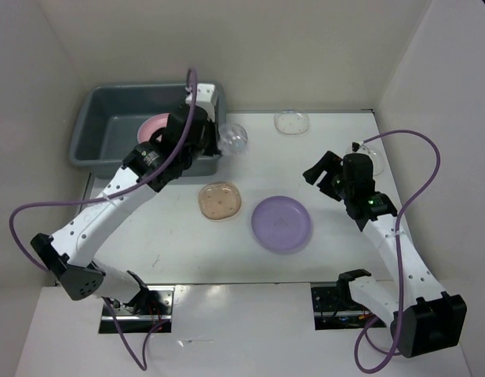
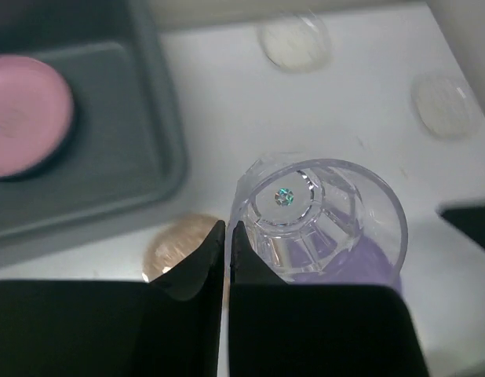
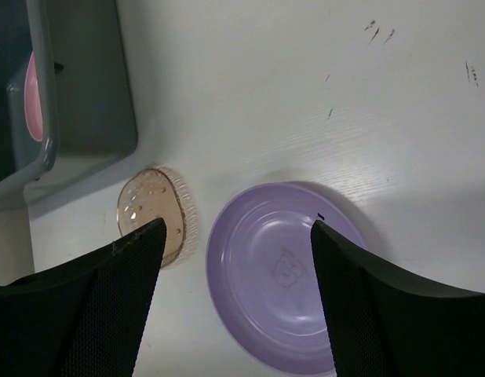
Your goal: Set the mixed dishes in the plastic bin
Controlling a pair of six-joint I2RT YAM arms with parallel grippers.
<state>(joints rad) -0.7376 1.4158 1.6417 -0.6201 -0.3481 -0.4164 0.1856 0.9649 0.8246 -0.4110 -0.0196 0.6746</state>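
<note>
White worktop (image 1: 180, 243), pale walls around. Left gripper (image 2: 227, 232): fingers pressed together, apparently nipping the rim of the clear cup (image 2: 321, 212) just to its right. Cup likely light, stiff, slick and thin-walled; take it gently at the rim. Plastic bin (image 2: 160, 149) lies beyond to the left, pink plate (image 2: 23, 114) inside. Right gripper (image 3: 238, 228): spread, empty, above lavender plate (image 3: 282, 275).

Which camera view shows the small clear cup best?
The left wrist view: the clear cup fills the middle, seen down its mouth to the base, right at the left gripper. The top view shows it small, beside the plastic bin. The right wrist view does not show it.
</note>
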